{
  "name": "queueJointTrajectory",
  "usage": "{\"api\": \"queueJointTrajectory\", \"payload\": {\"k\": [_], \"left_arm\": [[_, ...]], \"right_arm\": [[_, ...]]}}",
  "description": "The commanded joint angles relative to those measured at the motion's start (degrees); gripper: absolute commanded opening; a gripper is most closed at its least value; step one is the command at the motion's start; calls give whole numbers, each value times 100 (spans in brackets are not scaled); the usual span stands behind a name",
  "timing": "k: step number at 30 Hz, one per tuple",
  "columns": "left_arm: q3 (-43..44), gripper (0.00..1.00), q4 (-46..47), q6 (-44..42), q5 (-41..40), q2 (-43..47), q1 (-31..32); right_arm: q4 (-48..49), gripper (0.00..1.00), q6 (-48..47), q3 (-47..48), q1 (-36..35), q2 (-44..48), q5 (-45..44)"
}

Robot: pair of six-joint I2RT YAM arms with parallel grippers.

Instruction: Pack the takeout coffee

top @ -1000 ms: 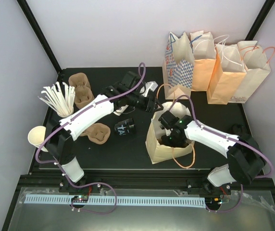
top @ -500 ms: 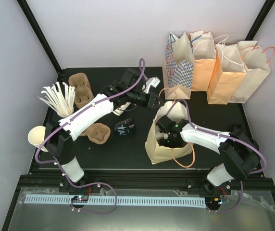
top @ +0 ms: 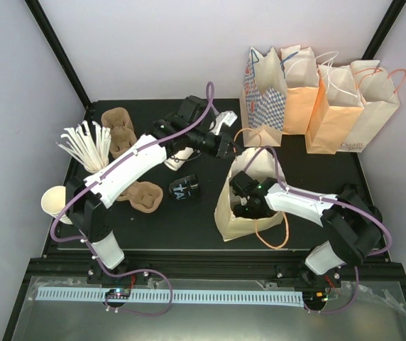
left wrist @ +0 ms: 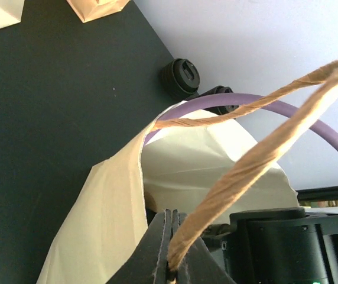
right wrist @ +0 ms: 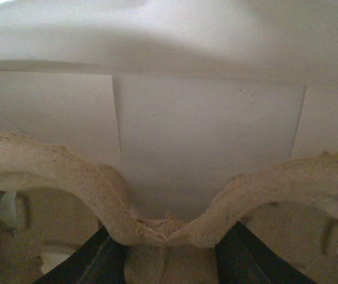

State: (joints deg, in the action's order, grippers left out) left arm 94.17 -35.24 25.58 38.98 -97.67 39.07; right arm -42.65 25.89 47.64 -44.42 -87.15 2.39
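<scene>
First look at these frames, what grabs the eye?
Both arms meet at the open paper bag right of centre. The left gripper is shut on its twisted paper handle, and the right gripper reaches down inside the bag, fingers apart. A black cup lies on its side just left of the bag, and a row of standing bags lines the back right.

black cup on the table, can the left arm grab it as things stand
Probably not yet: the left gripper is shut on the bag handle and would have to let go first. The black cup itself lies uncovered.
</scene>
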Motion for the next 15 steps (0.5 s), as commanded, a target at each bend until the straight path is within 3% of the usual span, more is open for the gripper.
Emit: {"api": "queueJointTrajectory", "payload": {"k": [1, 9, 15], "left_arm": [[721, 2, 354, 25, 363, 197, -42], [687, 2, 335, 83, 315, 257, -77], [575, 2, 251, 70, 250, 308, -164]], "right_arm": [[-116, 41, 156, -335, -167, -106, -35], [251, 42, 337, -462, -374, -428, -19], [292, 51, 378, -410, -394, -650, -126]]}}
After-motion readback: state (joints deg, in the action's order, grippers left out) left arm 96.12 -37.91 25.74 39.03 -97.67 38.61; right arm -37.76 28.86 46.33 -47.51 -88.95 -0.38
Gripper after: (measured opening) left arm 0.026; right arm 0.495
